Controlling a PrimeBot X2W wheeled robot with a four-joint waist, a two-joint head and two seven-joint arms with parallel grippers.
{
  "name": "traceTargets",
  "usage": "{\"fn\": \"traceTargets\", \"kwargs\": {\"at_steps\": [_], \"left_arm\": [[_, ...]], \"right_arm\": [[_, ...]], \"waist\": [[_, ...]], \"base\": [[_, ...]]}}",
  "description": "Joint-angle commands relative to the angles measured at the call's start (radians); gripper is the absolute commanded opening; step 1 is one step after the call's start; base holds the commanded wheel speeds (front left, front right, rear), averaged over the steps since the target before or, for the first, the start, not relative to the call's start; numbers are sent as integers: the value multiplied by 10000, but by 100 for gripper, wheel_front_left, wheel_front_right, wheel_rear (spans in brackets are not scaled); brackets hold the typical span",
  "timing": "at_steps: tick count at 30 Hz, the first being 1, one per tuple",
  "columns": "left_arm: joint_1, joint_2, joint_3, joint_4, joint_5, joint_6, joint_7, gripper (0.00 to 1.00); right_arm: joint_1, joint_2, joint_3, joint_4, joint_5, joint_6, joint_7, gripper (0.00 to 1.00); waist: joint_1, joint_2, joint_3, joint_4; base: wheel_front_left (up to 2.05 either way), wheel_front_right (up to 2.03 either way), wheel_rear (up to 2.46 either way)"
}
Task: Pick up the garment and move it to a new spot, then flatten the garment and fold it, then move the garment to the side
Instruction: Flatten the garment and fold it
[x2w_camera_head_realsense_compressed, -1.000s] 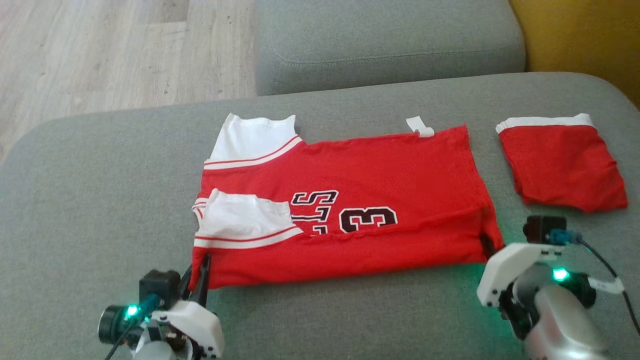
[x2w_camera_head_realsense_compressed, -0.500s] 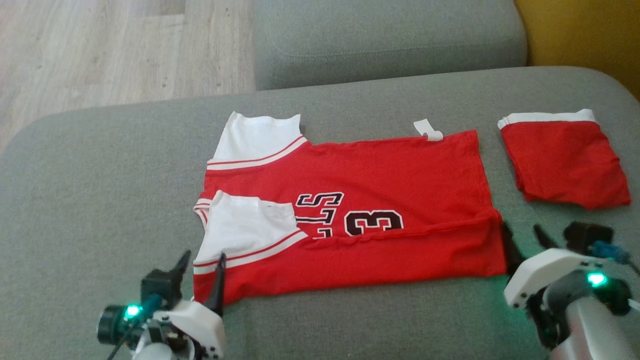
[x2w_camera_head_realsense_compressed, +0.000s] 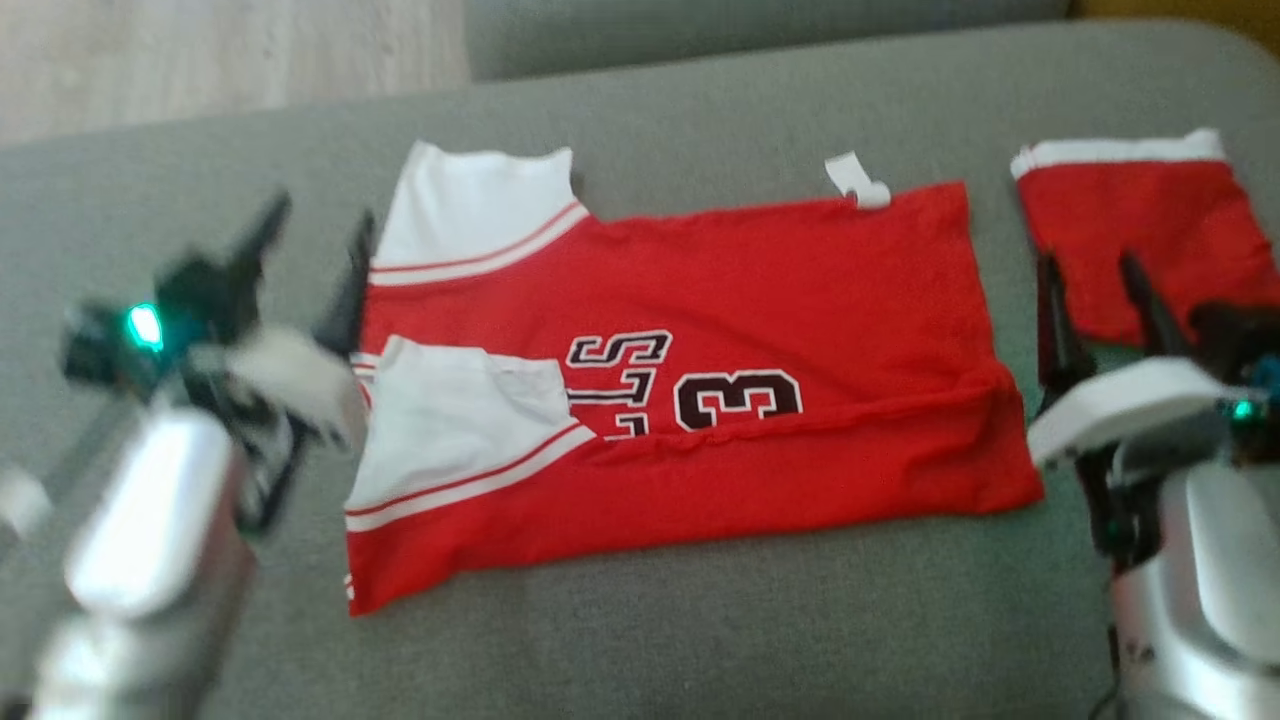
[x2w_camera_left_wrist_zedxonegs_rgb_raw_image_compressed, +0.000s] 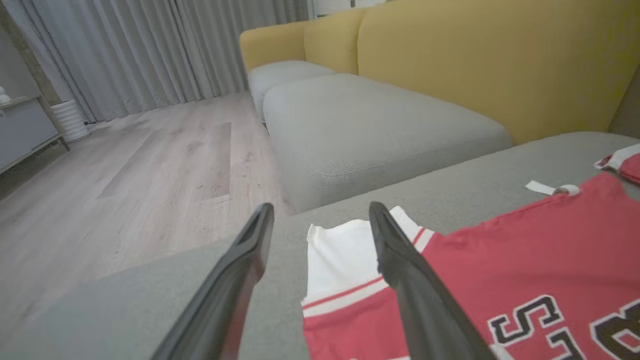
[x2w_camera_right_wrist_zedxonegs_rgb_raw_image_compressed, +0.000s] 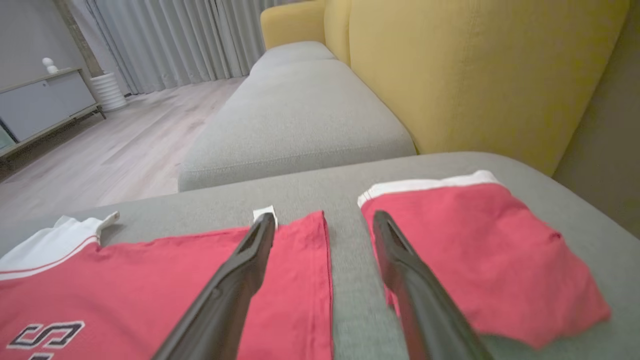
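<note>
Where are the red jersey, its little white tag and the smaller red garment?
red jersey (x2w_camera_head_realsense_compressed: 800, 290): head view, plain red area above the number.
white tag (x2w_camera_head_realsense_compressed: 856, 180): head view, its middle.
smaller red garment (x2w_camera_head_realsense_compressed: 1130, 215): head view, red part below white band.

Red jersey (x2w_camera_head_realsense_compressed: 780, 280), number 3, letter S

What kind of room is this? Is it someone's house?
Most likely a living room in a home: there is a yellow fabric sofa with grey cushioned seats, long grey pleated curtains and a pale wooden plank floor.
</note>
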Motion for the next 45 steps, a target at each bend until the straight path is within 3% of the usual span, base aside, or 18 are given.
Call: {"fn": "traceTargets", "kwargs": {"at_steps": [1, 6, 11, 18, 33, 37, 38, 39, 40, 45], "left_arm": [[-1187, 563, 362, -27, -8, -278, 494, 100], [-3328, 1096, -104, 1010, -588, -1017, 2283, 100], [-4700, 1753, -1022, 1695, -1468, -1109, 3365, 100], [-5821, 2332, -1982, 2612, -2484, -1113, 4092, 100], [-6765, 2460, -2928, 4342, -2945, -1115, 4369, 100], [-6806, 2271, -3029, 4725, -3384, -1115, 4688, 100], [-6780, 2211, -3074, 4753, -3566, -1115, 4836, 49], [-6757, 2165, -3140, 4737, -3734, -1115, 4962, 18], [-6743, 2127, -3199, 4691, -3890, -1115, 5034, 0], [-6815, 1988, -3398, 4401, -4198, -1115, 4408, 0]], "right_arm": [[-723, 16, 284, -496, -85, -7, -38, 100], [-1587, 45, 438, -655, 34, -7, -94, 100], [-2268, 85, 454, -485, 292, -7, -372, 100], [-2804, 113, 465, -326, 583, -7, -624, 100], [-3020, 117, 471, -284, 867, -7, -772, 100], [-2974, 117, 578, -518, 942, -7, -714, 100], [-2956, 117, 595, -557, 938, -7, -699, 100], [-2941, 117, 597, -592, 913, -7, -677, 100], [-2931, 117, 576, -627, 864, -7, -651, 100], [-2963, 115, 662, -908, 413, -7, -401, 100]], "waist": [[-1, 0, 874, -350], [-1, 0, 1907, -738], [-1, 0, 2547, -1130], [-1, 0, 3206, -1548], [-1, 0, 3828, -1898], [-1, 0, 3850, -1894], [-1, 0, 3831, -1880], [-1, 0, 3806, -1856], [-1, 0, 3774, -1814], [-1, 0, 3520, -1410]], "base": [[0, 0, 0], [0, 0, 0], [0, 0, 0], [0, 0, 0], [0, 0, 0], [0, 0, 0], [0, 0, 0], [0, 0, 0], [0, 0, 0], [0, 0, 0]]}}
